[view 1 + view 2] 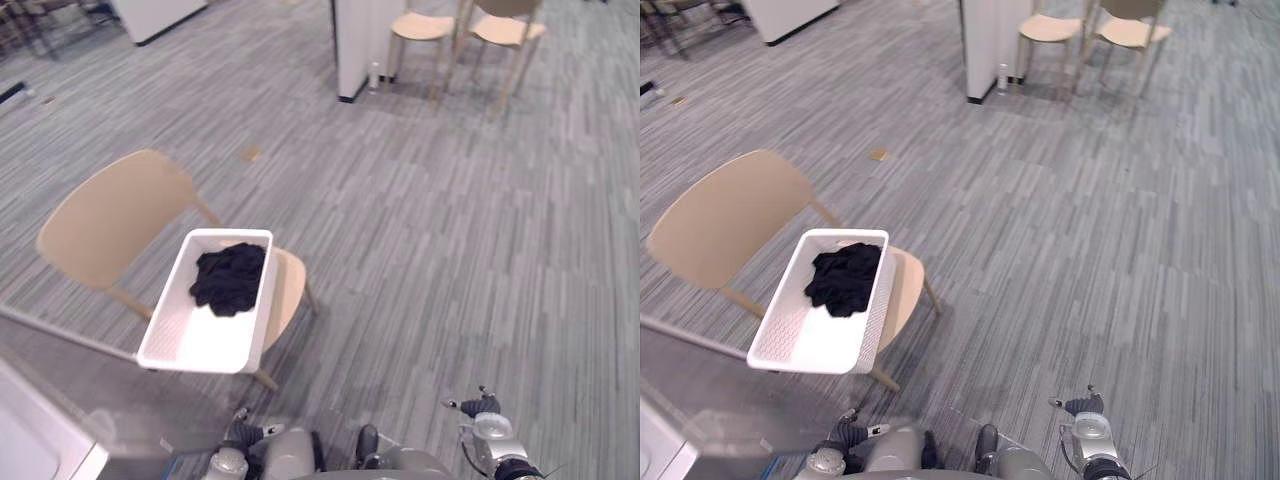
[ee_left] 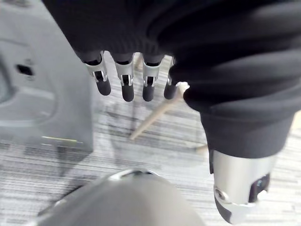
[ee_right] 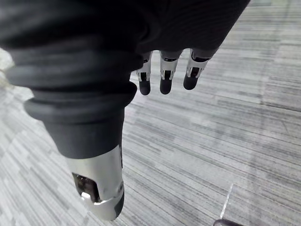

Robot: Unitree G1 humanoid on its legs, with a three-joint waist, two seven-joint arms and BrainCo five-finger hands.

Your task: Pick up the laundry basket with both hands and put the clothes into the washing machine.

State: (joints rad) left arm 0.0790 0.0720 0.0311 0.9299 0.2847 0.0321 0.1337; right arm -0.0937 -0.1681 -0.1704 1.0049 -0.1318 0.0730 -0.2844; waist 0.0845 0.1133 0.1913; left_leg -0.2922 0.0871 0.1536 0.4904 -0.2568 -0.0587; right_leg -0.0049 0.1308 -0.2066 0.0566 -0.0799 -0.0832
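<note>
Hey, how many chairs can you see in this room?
3. The near chair holds the white basket; the second chair and third chair stand side by side far off, partly cut off. More may be hidden.

Chair back point(image 1: 115, 212) flanks the basket point(image 1: 200, 338) leftward; rightward, open floor point(image 1: 450, 260).

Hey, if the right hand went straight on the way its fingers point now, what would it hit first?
Probably the grey striped floor. Past the right hand and its relaxed fingers, nothing else lies in that line, as far as the wrist view shows.
</note>
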